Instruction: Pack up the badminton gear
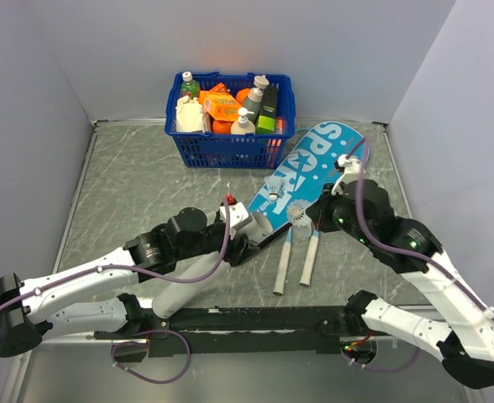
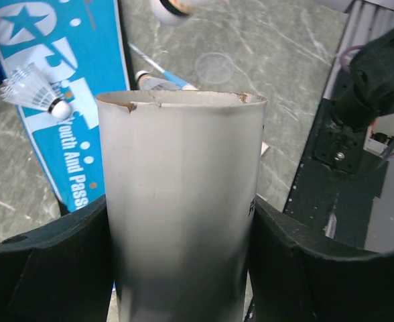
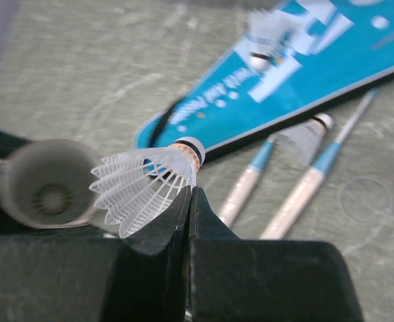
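My left gripper [image 1: 237,243] is shut on the long white tube [image 1: 186,284], which lies slanted with its open end toward the right arm. In the left wrist view the tube [image 2: 180,188] fills the space between the fingers [image 2: 297,261]. My right gripper [image 1: 312,217] is shut on a white shuttlecock [image 3: 147,182], pinching its skirt edge, close to the tube's open mouth [image 3: 46,184]. A second shuttlecock [image 1: 274,186] lies on the teal SPORT case [image 1: 318,164]. Two rackets [image 1: 282,264] [image 1: 310,259] lie side by side in front of the case, their heads hidden.
A blue plastic basket [image 1: 230,149] of bottles and orange packs stands at the back centre, just behind the case. Grey walls close in the table on the left, back and right. The arm bases and a black rail [image 1: 255,319] lie along the near edge.
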Robot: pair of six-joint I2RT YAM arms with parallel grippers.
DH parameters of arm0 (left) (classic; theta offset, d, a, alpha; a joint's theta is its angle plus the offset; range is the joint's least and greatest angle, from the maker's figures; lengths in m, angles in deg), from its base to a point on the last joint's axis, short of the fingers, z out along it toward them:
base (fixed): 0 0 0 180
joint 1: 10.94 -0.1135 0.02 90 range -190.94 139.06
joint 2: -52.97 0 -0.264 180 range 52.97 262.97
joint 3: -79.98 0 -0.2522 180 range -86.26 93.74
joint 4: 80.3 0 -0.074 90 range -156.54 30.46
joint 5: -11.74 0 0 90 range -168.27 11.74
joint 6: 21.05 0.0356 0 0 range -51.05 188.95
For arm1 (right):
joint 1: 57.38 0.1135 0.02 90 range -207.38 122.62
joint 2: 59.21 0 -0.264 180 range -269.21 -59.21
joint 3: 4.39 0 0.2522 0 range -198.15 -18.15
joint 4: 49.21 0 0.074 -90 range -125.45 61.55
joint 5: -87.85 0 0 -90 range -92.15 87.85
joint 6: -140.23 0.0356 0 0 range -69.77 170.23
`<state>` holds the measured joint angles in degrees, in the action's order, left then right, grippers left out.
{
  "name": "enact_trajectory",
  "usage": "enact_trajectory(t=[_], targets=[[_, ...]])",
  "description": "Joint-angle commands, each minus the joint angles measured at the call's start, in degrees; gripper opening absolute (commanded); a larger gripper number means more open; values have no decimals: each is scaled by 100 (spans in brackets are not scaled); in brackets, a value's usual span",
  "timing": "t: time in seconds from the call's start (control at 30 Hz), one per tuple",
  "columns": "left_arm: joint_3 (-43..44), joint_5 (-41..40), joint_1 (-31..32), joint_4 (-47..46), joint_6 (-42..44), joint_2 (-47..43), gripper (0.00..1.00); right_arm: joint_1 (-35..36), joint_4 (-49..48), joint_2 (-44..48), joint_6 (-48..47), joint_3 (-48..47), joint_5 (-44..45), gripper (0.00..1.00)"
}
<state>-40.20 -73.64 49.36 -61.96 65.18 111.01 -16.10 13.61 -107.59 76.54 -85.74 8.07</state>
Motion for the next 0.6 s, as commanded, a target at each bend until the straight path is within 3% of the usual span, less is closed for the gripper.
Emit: enact_trajectory(t=[0.0, 0.57], targets=[[-80, 21, 272, 149, 78, -153, 1, 21, -19, 215, -99, -561, -994, 0], [-98, -207, 773, 263, 192, -715, 1, 21, 183, -268, -187, -1248, -3622, 0]])
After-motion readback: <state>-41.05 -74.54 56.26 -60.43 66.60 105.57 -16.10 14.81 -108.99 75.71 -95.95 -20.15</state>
